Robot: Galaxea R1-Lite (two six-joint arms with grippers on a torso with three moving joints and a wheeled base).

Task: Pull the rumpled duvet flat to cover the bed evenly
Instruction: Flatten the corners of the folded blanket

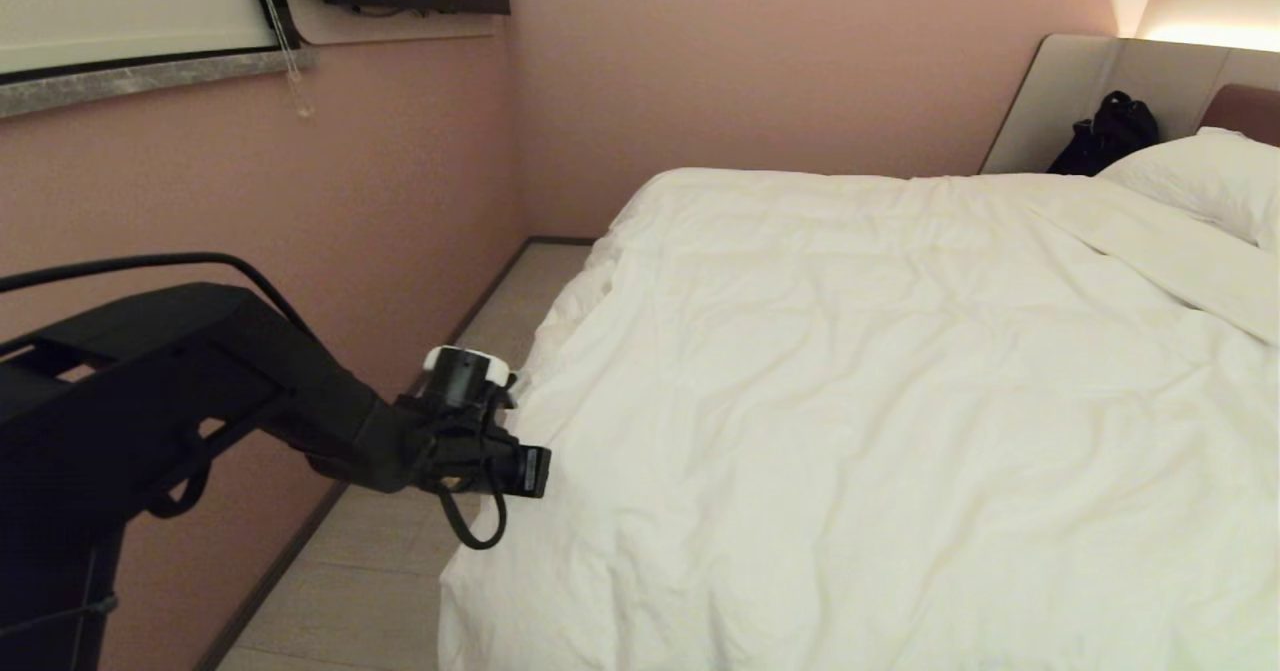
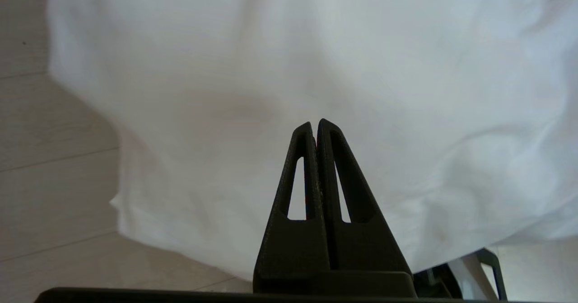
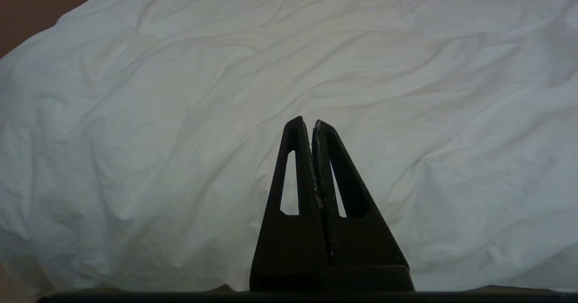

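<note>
L gripper (image 2: 314,124) is clenched, fingers pressed flat together w/ nothing between them; it sits at the near-left corner of the bed (image 1: 1090,81), just beside the duvet's hanging edge. In the head view its fingertips are hidden behind the wrist block and cable loop, so contact w/ the fabric can't be told there; the left wrist view shows the closed tips pointing at the draped cloth w/ no fold caught. R gripper (image 3: 310,123) is also clenched and empty, poised over the duvet top, out of the head view.

The duvet (image 1: 880,381) is white, puffy, soft, w/ shallow creases running across it. It covers the mattress approx edge to edge, spilling over the left side and the foot toward the wood-look floor (image 1: 370,571). A thicker fold runs diagonally at the far right near the pillow (image 1: 1205,176). Far-left corner looks bunched and rounded.

Bed base is hidden under the drape. Headboard shows only as a beige panel and a brown sliver, cut off at the right edge. A dark bag (image 1: 1105,136) sits against the panel; details hard to make out. Right side of the bed is out of frame.
</note>
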